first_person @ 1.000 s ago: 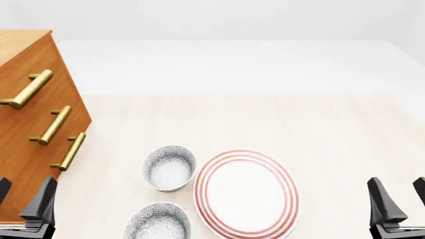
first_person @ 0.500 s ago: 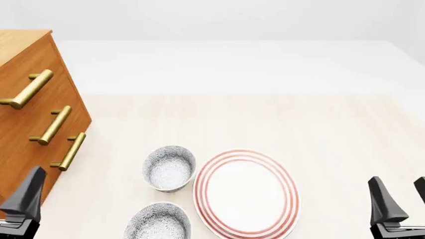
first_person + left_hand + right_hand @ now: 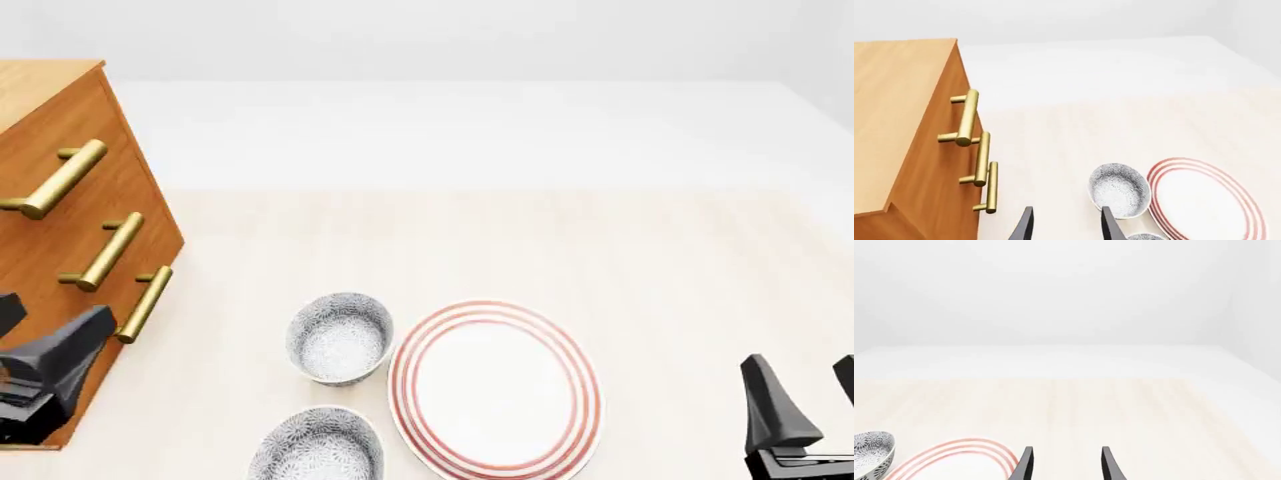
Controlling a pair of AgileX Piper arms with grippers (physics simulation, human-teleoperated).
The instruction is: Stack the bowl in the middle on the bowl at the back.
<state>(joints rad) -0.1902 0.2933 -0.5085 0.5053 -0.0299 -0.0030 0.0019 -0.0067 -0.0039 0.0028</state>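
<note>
At the far left stands a wooden drawer cabinet (image 3: 60,230) with three brass bar handles (image 3: 107,250) down its front. Just in front of its near corner hangs the left gripper (image 3: 47,375), tilted and empty, its two dark fingers (image 3: 1024,227) spread apart with a clear gap between them. To its right, on the pale wood table (image 3: 641,260), sit two small speckled bowls in a line running near to far. The nearer one, the bowl in the middle (image 3: 318,447), lies at the near edge of the front view and is partly cut off by the frame. The bowl at the back (image 3: 340,337) stands upright just beyond it, apart from it, and close beside the left rim of the red-ringed plate (image 3: 494,388). The plate lies flat, right of both bowls. At the far right the right gripper (image 3: 801,415) hangs low near the table's near edge, empty, its fingers likewise held apart, well clear of the plate
</note>
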